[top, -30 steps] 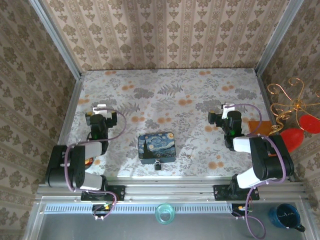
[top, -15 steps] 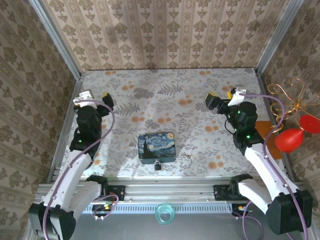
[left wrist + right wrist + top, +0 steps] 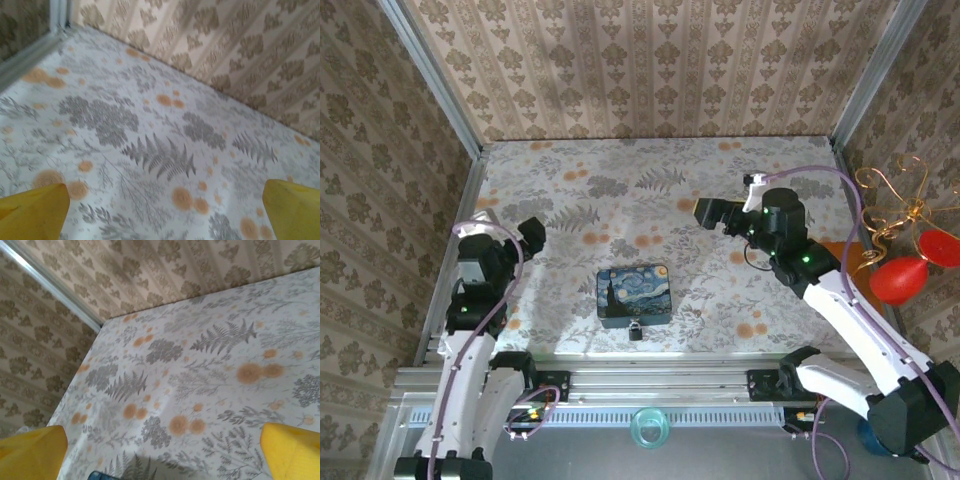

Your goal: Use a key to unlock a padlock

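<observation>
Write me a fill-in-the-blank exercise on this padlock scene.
The padlock rests against a box printed mainly in ___.
The left gripper and right gripper both stand ___, holding nothing.
Their fingertips are coloured ___.
Missing words: blue; open; yellow.

Left arm (image 3: 466, 340), right arm (image 3: 840, 300): jaws wide.

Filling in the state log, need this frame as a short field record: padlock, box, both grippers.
padlock: at the near edge of the blue box, untouched
blue box: middle of the table, toward the near side
left gripper: open, empty, left of the box
right gripper: open, empty, beyond the box to its right
</observation>
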Motion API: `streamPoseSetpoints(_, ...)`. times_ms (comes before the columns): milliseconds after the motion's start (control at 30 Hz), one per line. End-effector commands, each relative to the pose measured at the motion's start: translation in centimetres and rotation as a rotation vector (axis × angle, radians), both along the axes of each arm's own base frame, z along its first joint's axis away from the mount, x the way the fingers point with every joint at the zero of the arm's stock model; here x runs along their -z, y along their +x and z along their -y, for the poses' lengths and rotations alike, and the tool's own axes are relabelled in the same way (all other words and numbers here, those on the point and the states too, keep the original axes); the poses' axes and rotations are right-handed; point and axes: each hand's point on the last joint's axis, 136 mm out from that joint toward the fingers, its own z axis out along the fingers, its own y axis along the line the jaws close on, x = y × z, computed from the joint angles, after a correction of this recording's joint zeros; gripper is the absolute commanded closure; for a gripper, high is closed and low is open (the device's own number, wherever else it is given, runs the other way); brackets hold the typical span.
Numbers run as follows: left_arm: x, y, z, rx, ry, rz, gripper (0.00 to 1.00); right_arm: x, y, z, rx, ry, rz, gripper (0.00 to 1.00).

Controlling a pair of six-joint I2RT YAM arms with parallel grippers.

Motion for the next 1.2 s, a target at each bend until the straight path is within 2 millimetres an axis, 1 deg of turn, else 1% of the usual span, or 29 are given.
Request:
streamPoseSetpoints(0,-0.2,-0.8,3.2,0.153,0.034,-0.039,0.00,1.6,-0.3,-0.1,0.039,-0.101,-0.073,0.00)
streamPoseSetpoints(100,0.9,-1.5,5.1,0.209,0.104,-0.081,0.00,2.1,-1.1,-2.1,0.007,-0.163,-0.099,0.00)
streamPoseSetpoints(167,2.0,-1.8,6.4,0.250,0.116,-0.101,0.00,2.4,-1.6,-2.9,0.008,-0.210,-0.123,0.00)
streamPoseSetpoints(267,3.4,-2.2,8.0,0.298,0.129,-0.121,0.00,3.1,-2.2,-3.6,0.008,-0.257,-0.174,0.01)
streamPoseSetpoints(333,4.2,-2.2,8.5,0.317,0.142,-0.131,0.00,3.4,-2.7,-3.6,0.016,-0.281,-0.203,0.01)
streamPoseSetpoints(367,4.6,-2.6,9.3,0.348,0.150,-0.137,0.00,3.7,-3.0,-3.4,0.025,-0.294,-0.224,0.01)
streamPoseSetpoints(567,6.1,-3.2,10.7,0.419,0.124,-0.154,0.00,5.9,-4.6,-1.4,0.087,-0.364,-0.375,0.01)
streamPoseSetpoints(733,6.9,-3.6,11.5,0.449,0.075,-0.165,0.00,7.6,-6.2,-0.3,0.122,-0.393,-0.488,0.02)
streamPoseSetpoints(867,7.2,-3.8,12.8,0.495,0.048,-0.186,0.00,9.5,-7.6,0.5,0.151,-0.397,-0.556,0.03)
streamPoseSetpoints(967,7.4,-4.1,13.7,0.523,0.061,-0.203,0.00,11.3,-8.5,0.7,0.154,-0.391,-0.607,0.05)
streamPoseSetpoints(1167,8.5,-5.0,14.7,0.544,0.118,-0.238,0.00,13.8,-10.2,0.3,0.130,-0.412,-0.684,0.10)
